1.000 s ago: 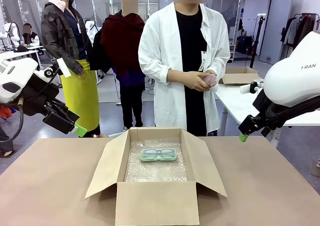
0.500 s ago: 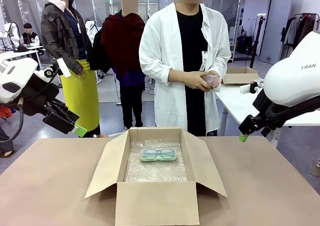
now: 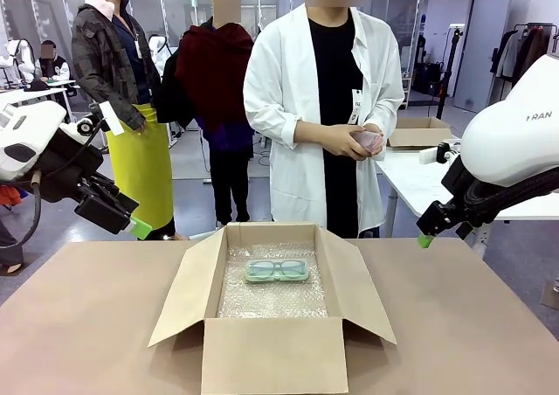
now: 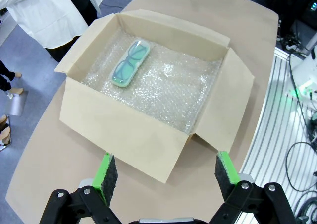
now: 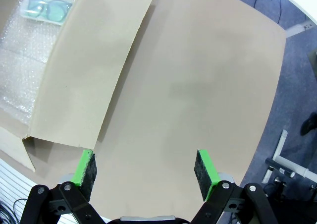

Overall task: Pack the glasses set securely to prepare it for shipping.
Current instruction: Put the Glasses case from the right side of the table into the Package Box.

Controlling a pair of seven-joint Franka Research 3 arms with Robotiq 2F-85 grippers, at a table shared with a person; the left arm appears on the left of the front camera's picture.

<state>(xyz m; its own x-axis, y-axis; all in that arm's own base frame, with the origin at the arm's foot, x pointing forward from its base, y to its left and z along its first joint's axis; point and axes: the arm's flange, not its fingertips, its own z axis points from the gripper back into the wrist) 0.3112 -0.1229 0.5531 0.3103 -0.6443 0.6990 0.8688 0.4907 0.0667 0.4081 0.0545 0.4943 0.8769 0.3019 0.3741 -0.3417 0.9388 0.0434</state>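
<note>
Barely any change vs 1 s back: both claws parked as before, person's hands [image 3: 352, 142] shifted a touch on pale pink case [image 3: 367, 138].
Left claw [image 4: 164, 158] spread wide, nothing btwn pads, raised off left side of open cardboard box [image 4: 124, 135]. Right claw [image 5: 145, 157] also spread, empty, over bare bench [image 5: 198, 75] beside box's right flap. Mint green case [image 4: 130, 63] w/ glasses lies flat on bubble wrap [image 4: 173, 90] inside box, toward far wall. Pink case held at waist by person behind bench, well apart from box.
</note>
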